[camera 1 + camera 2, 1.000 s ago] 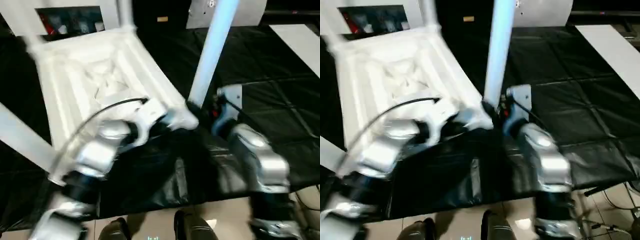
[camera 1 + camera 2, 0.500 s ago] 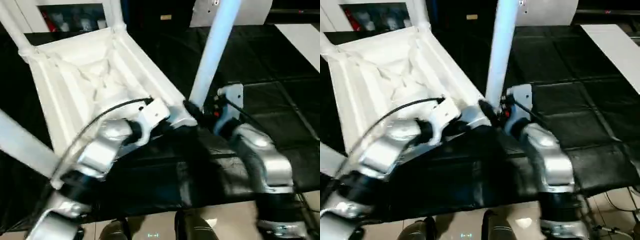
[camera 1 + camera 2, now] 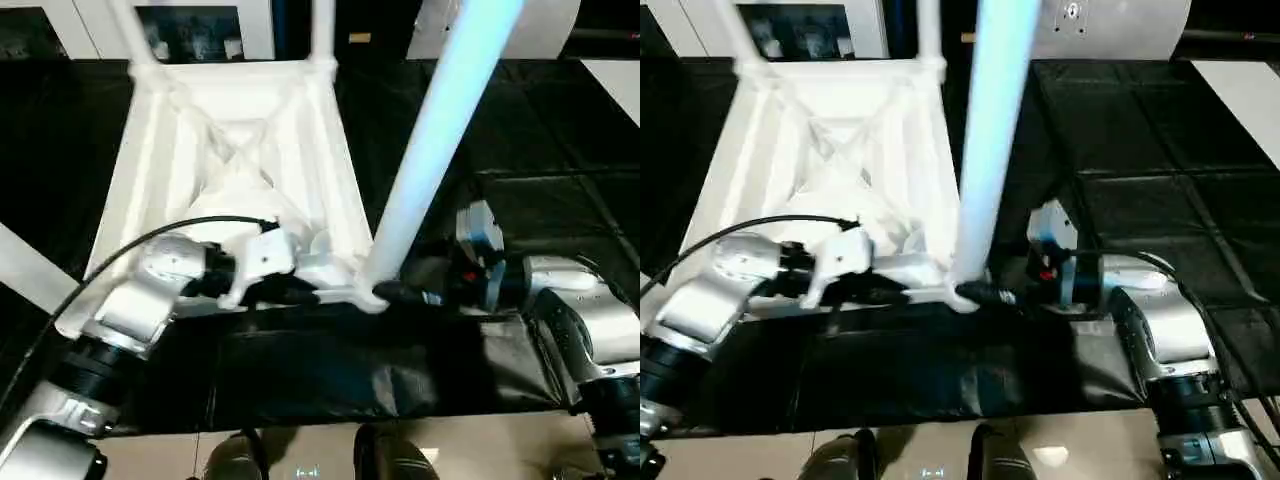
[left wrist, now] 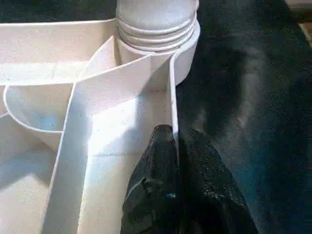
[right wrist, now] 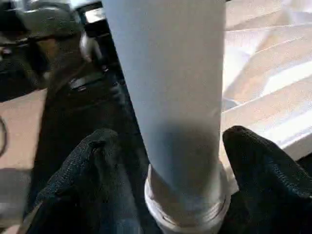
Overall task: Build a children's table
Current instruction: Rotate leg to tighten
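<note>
The white tabletop point(image 3: 240, 170) lies upside down on the black mat, ribbed underside up. A long white leg point(image 3: 430, 150) stands upright in its near right corner socket point(image 4: 156, 29). Two more legs rise from the far corners point(image 3: 135, 30) point(image 3: 322, 30), and another leg point(image 3: 25, 270) slants at the near left. My left gripper point(image 3: 300, 295) is shut on the tabletop's thin near rim point(image 4: 173, 112), just beside that socket. My right gripper point(image 3: 395, 292) stands open around the foot of the upright leg point(image 5: 170, 97). Its fingers point(image 5: 92, 165) sit on either side with gaps.
A white cabinet with glass doors point(image 3: 190, 25) stands behind the tabletop. The black quilted mat point(image 3: 540, 140) stretches to the right, with a white board point(image 3: 615, 75) at its far right edge. My feet point(image 3: 235, 460) show on the pale floor below.
The camera has swung, so the whole picture has shifted. My right gripper's fingers have spread apart around the leg's foot. The left gripper keeps its hold on the rim.
</note>
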Robot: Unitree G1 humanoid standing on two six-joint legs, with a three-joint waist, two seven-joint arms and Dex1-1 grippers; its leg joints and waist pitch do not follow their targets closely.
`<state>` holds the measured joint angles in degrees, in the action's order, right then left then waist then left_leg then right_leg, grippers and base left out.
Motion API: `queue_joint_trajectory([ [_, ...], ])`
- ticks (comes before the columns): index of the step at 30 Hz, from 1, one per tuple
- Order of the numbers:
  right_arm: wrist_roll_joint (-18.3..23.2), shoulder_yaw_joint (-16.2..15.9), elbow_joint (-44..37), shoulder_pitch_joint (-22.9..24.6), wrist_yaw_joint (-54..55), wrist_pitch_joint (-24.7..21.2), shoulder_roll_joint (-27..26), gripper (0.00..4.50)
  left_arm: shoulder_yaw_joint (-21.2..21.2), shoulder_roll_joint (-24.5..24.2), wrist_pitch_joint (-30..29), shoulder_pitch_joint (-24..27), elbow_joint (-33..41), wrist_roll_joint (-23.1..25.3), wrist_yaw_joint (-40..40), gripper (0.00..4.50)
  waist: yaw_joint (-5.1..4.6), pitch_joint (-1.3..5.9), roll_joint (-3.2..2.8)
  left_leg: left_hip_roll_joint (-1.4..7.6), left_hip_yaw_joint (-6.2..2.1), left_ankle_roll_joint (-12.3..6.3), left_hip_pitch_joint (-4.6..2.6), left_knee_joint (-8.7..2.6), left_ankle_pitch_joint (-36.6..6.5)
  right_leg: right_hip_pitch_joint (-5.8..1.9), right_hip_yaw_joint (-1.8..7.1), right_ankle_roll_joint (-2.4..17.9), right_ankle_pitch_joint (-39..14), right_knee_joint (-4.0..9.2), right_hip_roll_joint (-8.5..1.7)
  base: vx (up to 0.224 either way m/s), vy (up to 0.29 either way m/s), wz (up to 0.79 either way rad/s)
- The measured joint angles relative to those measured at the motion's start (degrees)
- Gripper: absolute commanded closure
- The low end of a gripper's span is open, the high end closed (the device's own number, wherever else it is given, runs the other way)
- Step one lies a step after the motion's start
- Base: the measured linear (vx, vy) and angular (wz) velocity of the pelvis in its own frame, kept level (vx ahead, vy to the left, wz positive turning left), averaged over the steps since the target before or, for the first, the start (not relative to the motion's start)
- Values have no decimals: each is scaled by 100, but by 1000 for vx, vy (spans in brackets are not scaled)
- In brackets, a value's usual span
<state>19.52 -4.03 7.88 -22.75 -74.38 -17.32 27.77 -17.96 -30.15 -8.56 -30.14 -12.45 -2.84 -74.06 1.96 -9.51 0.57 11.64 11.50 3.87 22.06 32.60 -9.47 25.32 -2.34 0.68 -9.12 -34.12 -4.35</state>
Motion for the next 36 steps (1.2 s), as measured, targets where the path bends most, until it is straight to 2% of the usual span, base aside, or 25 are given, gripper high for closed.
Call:
queue_joint_trajectory([
  [1,34,-50,122,-73,-175,1,15,113,-23,-57,66,-31,-50,-20,-148,450,-2,-1,2,1,0,0,1,2,0,1,-2,0,0,-2,0,0,0,0],
  [2,49,-88,182,-111,-293,1,53,140,-46,-89,103,-50,-87,-51,-252,450,6,0,1,1,0,0,1,2,0,-1,-2,0,0,-2,0,0,0,0],
  [6,63,-210,417,-281,-567,25,55,171,-131,-129,382,-133,-251,-80,-504,450,58,1,4,1,0,-15,6,6,9,-1,-2,0,0,-1,-2,0,0,0],
  [14,91,-327,631,-397,-844,75,34,232,-180,-117,557,-210,-394,-80,-626,450,83,2,6,1,1,-29,6,7,17,0,-2,1,0,-3,-3,0,0,0],
  [20,97,-340,604,-384,-917,29,48,244,-148,-114,597,-214,-429,-83,-674,450,104,2,6,1,1,-29,6,7,17,0,-2,1,0,-3,-3,0,0,0],
  [23,153,-269,481,-271,-700,-88,-11,245,-98,-85,361,-214,-403,-96,-578,450,105,2,5,1,1,-27,2,8,17,-1,-1,1,0,-6,-3,0,0,0],
  [26,151,-102,229,-98,-71,-235,-230,245,-19,-5,-145,-190,-211,-87,-243,450,61,1,6,1,1,-1,-2,9,3,1,0,10,7,-8,-3,0,0,0],
  [29,-74,183,-146,110,1155,-474,-725,246,146,197,-758,-159,-14,77,405,450,-60,-3,14,0,2,6,-7,11,7,4,4,13,11,-2,-2,0,0,0],
  [32,-409,527,-549,250,2718,-801,-1438,247,279,700,-1343,-169,132,329,1231,450,-236,-3,28,0,2,12,-9,10,10,6,8,-13,-3,5,1,0,0,0],
  [34,-597,648,-703,249,3473,-964,-1758,248,342,1074,-1679,-189,176,434,1692,450,-276,-1,31,-1,0,13,-12,7,10,4,7,-17,-5,6,4,0,0,0],
  [36,-901,795,-770,200,4414,-996,-2296,248,400,1486,-2044,-254,187,554,2266,450,-288,0,30,0,-1,14,-12,2,9,5,5,-19,-6,6,5,0,0,0],
])
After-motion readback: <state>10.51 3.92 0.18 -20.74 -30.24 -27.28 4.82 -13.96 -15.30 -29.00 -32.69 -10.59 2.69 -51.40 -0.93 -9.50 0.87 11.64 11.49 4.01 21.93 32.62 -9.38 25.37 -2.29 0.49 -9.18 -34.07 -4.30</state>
